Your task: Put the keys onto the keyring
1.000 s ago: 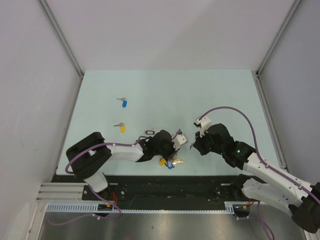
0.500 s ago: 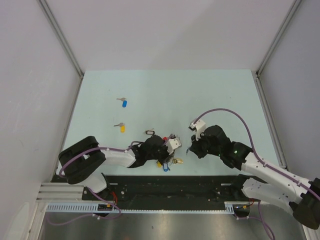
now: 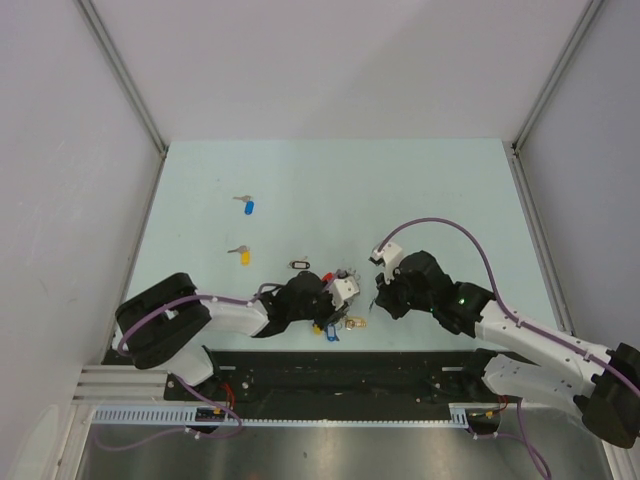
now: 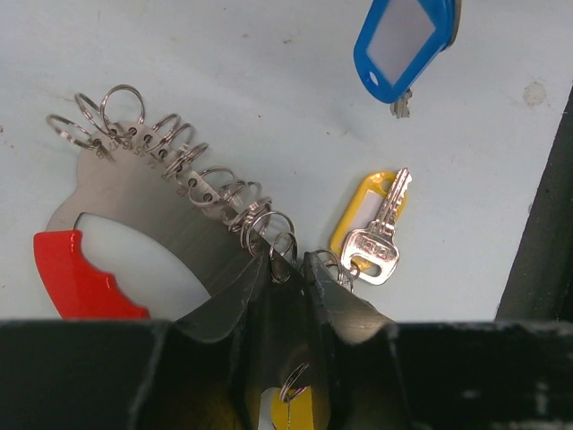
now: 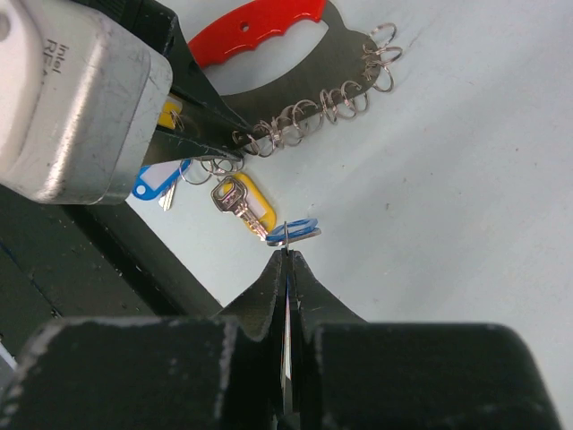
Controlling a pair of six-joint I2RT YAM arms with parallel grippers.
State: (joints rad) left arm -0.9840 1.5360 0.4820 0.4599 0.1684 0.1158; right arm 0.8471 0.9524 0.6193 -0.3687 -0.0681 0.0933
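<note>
A pale green bench (image 3: 420, 190) carries a scatter of keys. A blue key (image 3: 247, 206) lies left of centre, toward the far edge. A yellow key (image 3: 241, 254) lies nearer, with a black-rimmed oval tag (image 3: 299, 265) just to its right. Close to the middle of the near edge lies the red-handled steel keyring (image 4: 152, 224), small rings strung along its rim. Beside it lie a yellow-tagged key (image 4: 369, 235) and a blue-tagged key (image 4: 403, 40).
</note>
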